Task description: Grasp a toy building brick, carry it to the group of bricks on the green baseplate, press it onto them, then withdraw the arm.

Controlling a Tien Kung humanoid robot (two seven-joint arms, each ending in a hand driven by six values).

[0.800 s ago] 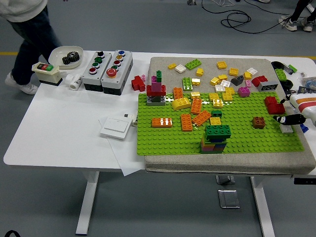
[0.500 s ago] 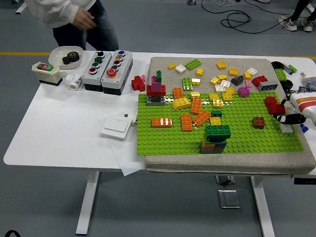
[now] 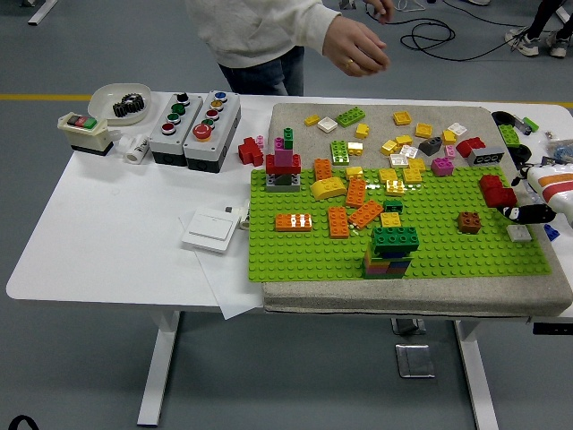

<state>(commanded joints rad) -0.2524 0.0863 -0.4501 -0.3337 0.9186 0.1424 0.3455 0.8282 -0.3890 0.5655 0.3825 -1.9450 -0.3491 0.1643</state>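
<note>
I count two grey button boxes (image 3: 194, 116), one green baseplate (image 3: 430, 246), one white wall switch (image 3: 210, 231), one brown brick (image 3: 468, 221).

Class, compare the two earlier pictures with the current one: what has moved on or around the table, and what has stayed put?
The person walked from the far left corner rightwards along the table's far side, one hand now reaching over it. The robot's right hand pulled back slightly toward the right edge, near the red brick. The bricks on the green baseplate stayed put.

Robotics lab, grey floor with cables (image 3: 439, 36), pushbutton control boxes (image 3: 195, 117) on table (image 3: 116, 233)
</note>
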